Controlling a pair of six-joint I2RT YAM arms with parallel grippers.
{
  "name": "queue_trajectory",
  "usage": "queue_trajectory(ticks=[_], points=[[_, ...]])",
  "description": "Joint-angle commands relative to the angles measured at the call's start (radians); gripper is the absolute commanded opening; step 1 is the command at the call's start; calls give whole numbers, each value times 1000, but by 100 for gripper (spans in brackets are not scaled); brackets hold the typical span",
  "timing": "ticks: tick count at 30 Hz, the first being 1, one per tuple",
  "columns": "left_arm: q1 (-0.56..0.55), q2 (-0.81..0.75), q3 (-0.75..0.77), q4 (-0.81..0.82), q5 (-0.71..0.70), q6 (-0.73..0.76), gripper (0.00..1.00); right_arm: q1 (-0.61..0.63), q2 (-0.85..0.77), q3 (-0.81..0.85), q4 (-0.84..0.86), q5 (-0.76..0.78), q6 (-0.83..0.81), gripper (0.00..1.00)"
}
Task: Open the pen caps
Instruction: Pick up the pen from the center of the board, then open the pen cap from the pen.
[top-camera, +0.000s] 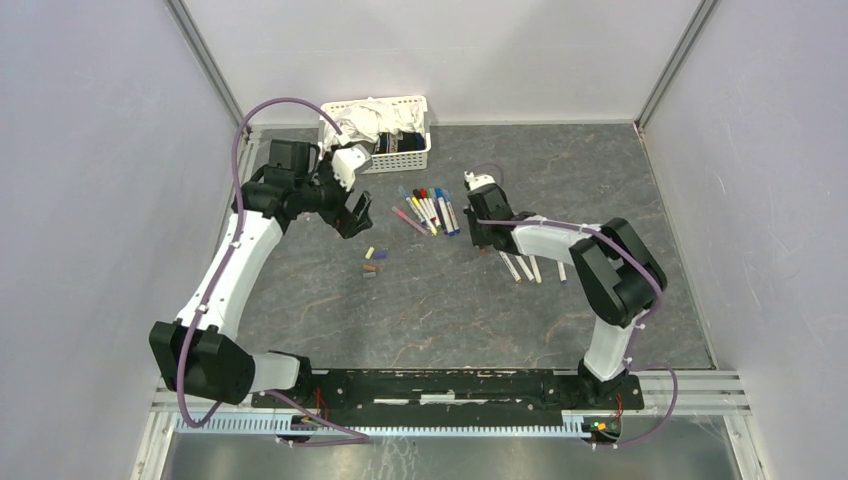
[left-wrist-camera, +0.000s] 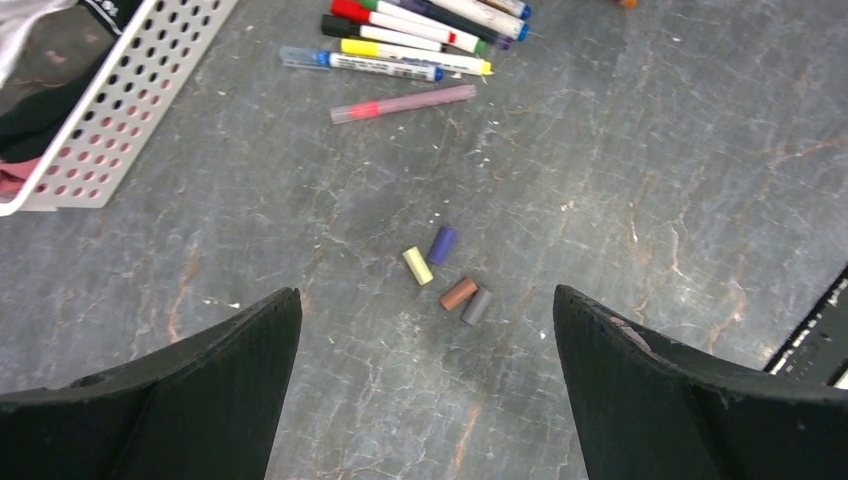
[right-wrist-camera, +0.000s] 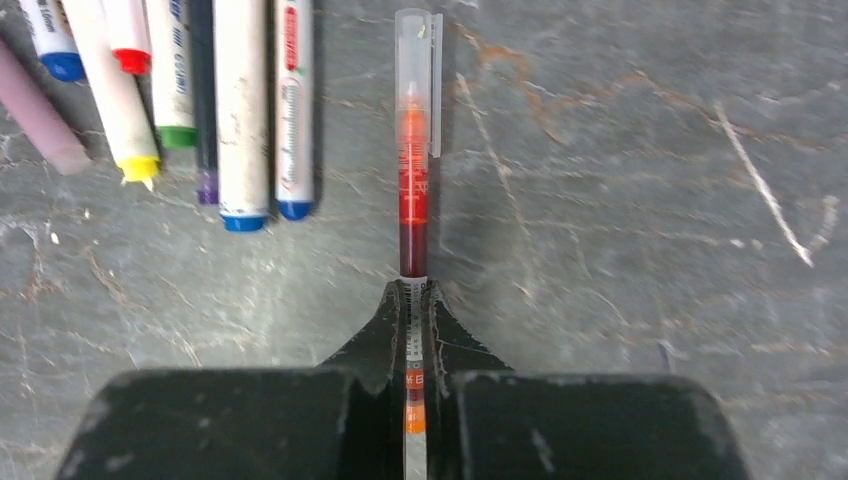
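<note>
The right end effector (right-wrist-camera: 413, 300) is closed firmly on the barrel of an orange pen (right-wrist-camera: 412, 200). Its clear cap (right-wrist-camera: 415, 70) points away and stays free, probably so that the other arm can pull it off. The left end effector (left-wrist-camera: 425, 298) is wide open and holds nothing. It hangs over four loose caps (left-wrist-camera: 459, 293) lying close together on the surface (left-wrist-camera: 650, 200). More pens (left-wrist-camera: 400, 45) lie in a row near the basket (left-wrist-camera: 130, 100).

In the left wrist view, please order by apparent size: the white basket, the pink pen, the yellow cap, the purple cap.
1. white basket, largest, though the frame cuts it off.
2. pink pen.
3. yellow cap and purple cap: they look about equal, so I do not rank them.
</note>
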Motion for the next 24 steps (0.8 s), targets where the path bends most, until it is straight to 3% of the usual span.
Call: queue_trajectory(ticks=[1,4,13,18,24], points=[[-8,-26,-10,-21,91,17,100,-31,-150,-50,34,0,-29,0],[-24,-30,-24,-38,113,61,100,-43,-237,-72,68,-118,-53,0],[-132,-90,-158,-57,182,318,100,1,-342,-70,76,-871,-121,0],[-159,-67,-171,-89,200,426,100,60,-373,-96,83,-1077,-137,0],[-168,-47,-165,-108,253,492,100,104,-347,-74,67,-1197,-161,0]])
